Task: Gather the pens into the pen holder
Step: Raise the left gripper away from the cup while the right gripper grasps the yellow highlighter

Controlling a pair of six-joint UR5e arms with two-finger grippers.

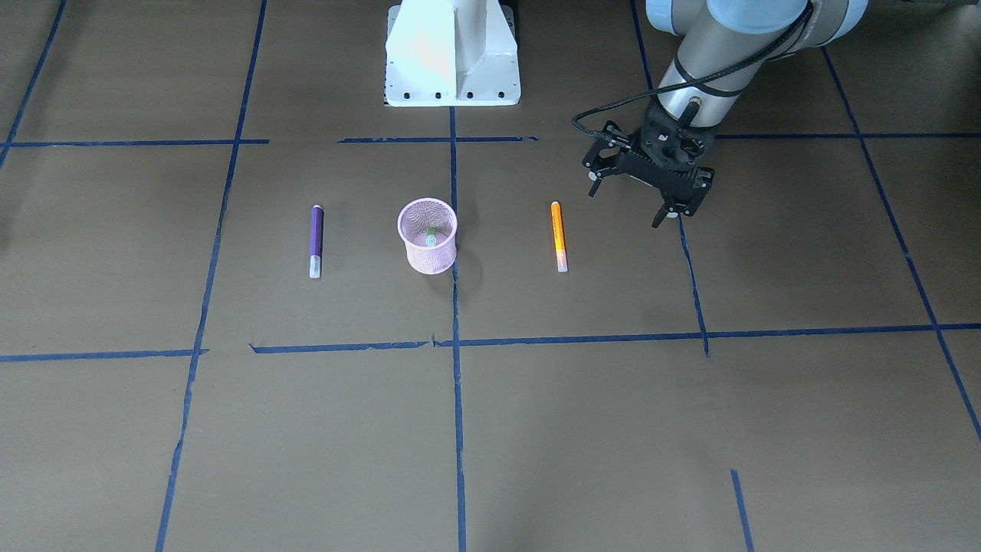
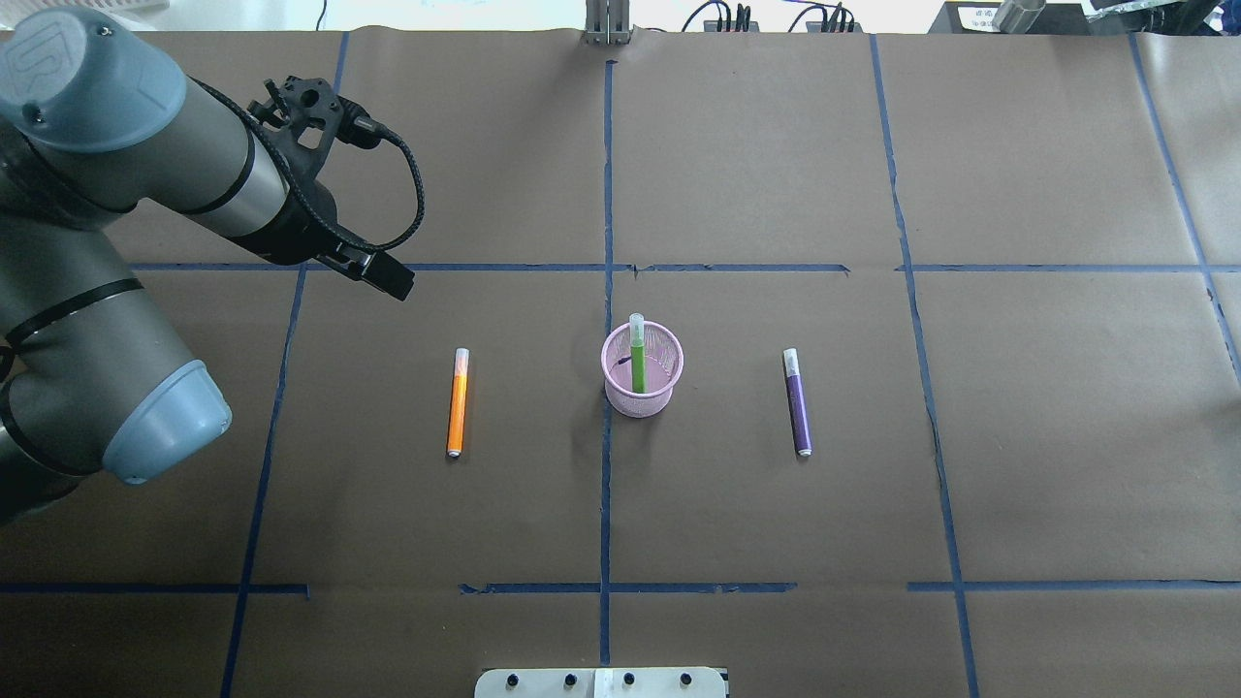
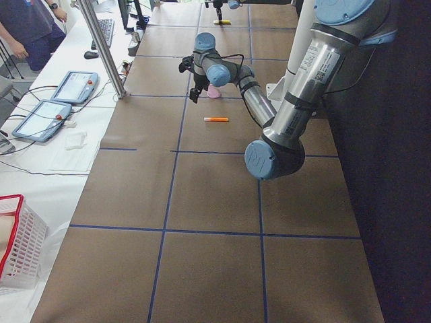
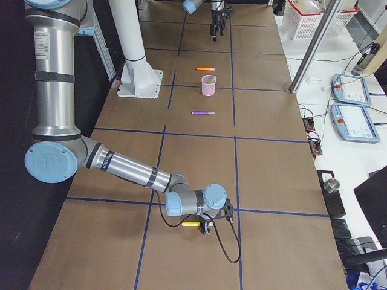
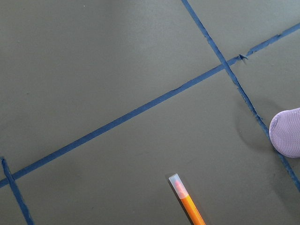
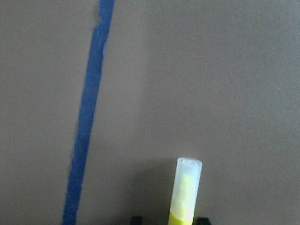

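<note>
Nearest in the exterior right view, the right gripper (image 4: 204, 227) sits low over the bench (image 1: 536, 429) at the robot's right end. Its fingers flank the cap end of a yellow pen (image 6: 185, 192) lying flat; I cannot tell whether they pinch it or merely bracket it. Well apart from that, farther along, comes the purple pen (image 1: 316, 239), flat, its whitish cap pointing away from the robot. Next stands the pink mesh pen holder (image 1: 429, 262), upright, with the green pen (image 2: 638, 368) upright inside it, cap end poking above the rim. Beyond the holder lies the orange pen (image 1: 559, 234), parallel to the purple one, cap the same way. Farthest, the left gripper (image 1: 626, 205) hovers above the bench beside the orange pen, on the side away from the holder, clear of it, fingers spread wide apart
</note>
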